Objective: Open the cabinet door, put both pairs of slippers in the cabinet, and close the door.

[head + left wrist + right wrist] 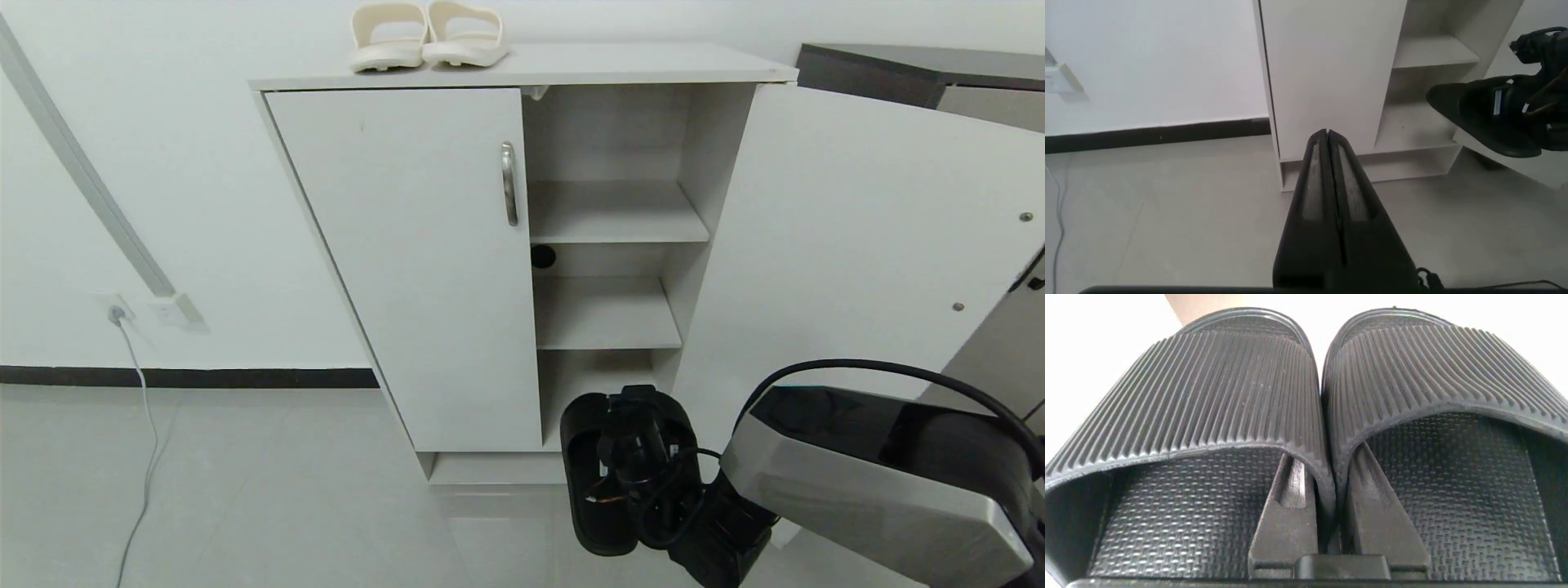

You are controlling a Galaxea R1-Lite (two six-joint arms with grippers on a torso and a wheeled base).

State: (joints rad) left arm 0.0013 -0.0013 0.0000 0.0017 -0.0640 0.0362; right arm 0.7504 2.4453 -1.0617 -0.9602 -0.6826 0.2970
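My right gripper [633, 457] is shut on a pair of black slippers [600, 490], held side by side just in front of the cabinet's bottom compartment. Up close, its fingers [1290, 502] pinch the two inner straps of the black slippers [1241, 400] together. A cream pair of slippers [429, 34] lies on top of the white cabinet [408, 261]. The right door [865, 245] stands open, the left door with its metal handle [509, 184] is closed. My left gripper [1327, 139] hangs shut and empty above the floor, left of the black slippers [1490, 110].
Inside the open half are two bare shelves [612, 212] and a bottom space. A dark cabinet [922, 73] stands right of the open door. A cable [143, 425] runs from a wall socket [114, 310] down to the grey floor at left.
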